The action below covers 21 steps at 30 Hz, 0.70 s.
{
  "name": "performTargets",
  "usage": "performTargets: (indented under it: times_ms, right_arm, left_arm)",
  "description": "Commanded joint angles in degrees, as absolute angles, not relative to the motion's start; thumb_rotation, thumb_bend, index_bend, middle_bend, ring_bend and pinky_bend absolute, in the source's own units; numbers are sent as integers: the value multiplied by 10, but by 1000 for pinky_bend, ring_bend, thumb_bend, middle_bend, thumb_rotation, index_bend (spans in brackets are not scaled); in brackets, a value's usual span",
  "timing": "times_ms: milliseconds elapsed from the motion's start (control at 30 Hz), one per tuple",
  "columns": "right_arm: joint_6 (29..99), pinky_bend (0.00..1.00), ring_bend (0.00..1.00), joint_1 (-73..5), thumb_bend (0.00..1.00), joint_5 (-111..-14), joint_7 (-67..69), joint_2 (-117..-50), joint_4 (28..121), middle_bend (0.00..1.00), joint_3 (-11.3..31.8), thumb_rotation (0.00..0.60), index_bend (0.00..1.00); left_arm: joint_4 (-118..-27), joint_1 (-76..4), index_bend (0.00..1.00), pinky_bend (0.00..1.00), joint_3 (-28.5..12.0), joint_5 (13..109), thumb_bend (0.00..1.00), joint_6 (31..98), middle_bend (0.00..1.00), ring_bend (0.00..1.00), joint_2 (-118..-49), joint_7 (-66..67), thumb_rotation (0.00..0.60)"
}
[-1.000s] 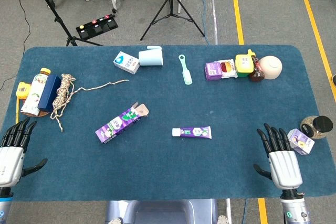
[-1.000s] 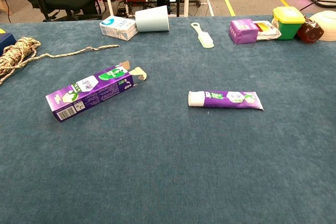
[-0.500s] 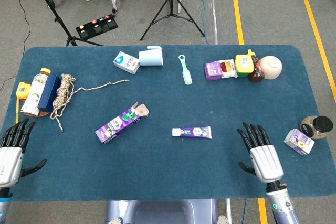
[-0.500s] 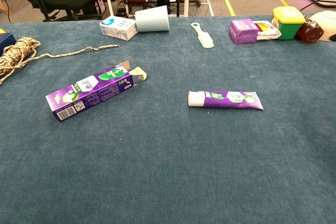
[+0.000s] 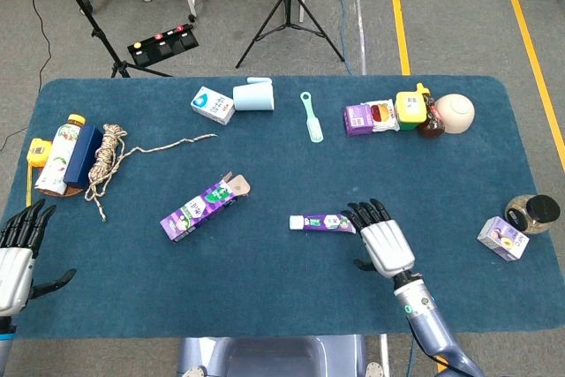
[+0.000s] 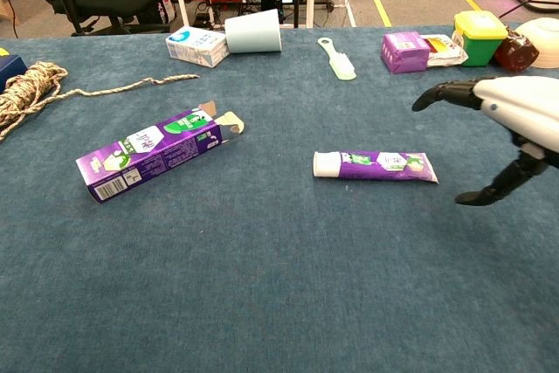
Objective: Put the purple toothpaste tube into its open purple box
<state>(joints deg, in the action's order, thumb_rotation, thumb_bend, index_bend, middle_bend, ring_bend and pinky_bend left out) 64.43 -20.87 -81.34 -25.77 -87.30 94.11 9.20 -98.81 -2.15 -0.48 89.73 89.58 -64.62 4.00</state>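
The purple toothpaste tube (image 5: 322,222) (image 6: 376,165) lies flat at mid-table, white cap to the left. Its purple box (image 5: 198,209) (image 6: 148,153) lies left of it, open flaps facing the tube. My right hand (image 5: 382,242) (image 6: 515,124) hovers just right of the tube's tail, fingers spread, holding nothing. My left hand (image 5: 18,253) hovers over the table's front left corner, fingers apart and empty; it shows only in the head view.
A rope coil (image 5: 104,161), bottle (image 5: 58,154) and dark box sit at the far left. A milk carton (image 5: 213,104), cup (image 5: 254,95) and brush (image 5: 311,116) lie at the back. Purple pack (image 5: 358,118), yellow-lidded jar (image 5: 411,108) and bowl (image 5: 455,113) stand back right; a small box (image 5: 502,237) and jar (image 5: 532,213) are at the right edge.
My right hand has moved left from the front right corner to beside the tube's tail, entering the chest view. The left hand, tube and box have not moved.
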Motion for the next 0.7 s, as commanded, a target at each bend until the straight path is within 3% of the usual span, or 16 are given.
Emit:
performTargets:
  times_ms: [33, 200, 700]
  right_arm:
    - [623, 147, 201, -241, 98, -753, -317, -922, 917, 201, 123, 600, 224]
    - [640, 220, 280, -258, 135, -719, -354, -968, 893, 264, 140, 600, 270]
    - [683, 257, 372, -296, 186, -634, -448, -1076, 820, 350, 160, 600, 335]
  left_arm:
    - [-989, -22, 0, 73, -7, 892, 54, 893, 0, 0, -646, 41, 600]
    - [-991, -26, 0, 73, -10, 883, 54, 884, 0, 0, -646, 45, 600]
    - [-996, -30, 0, 73, -16, 866, 54, 872, 0, 0, -640, 42, 600]
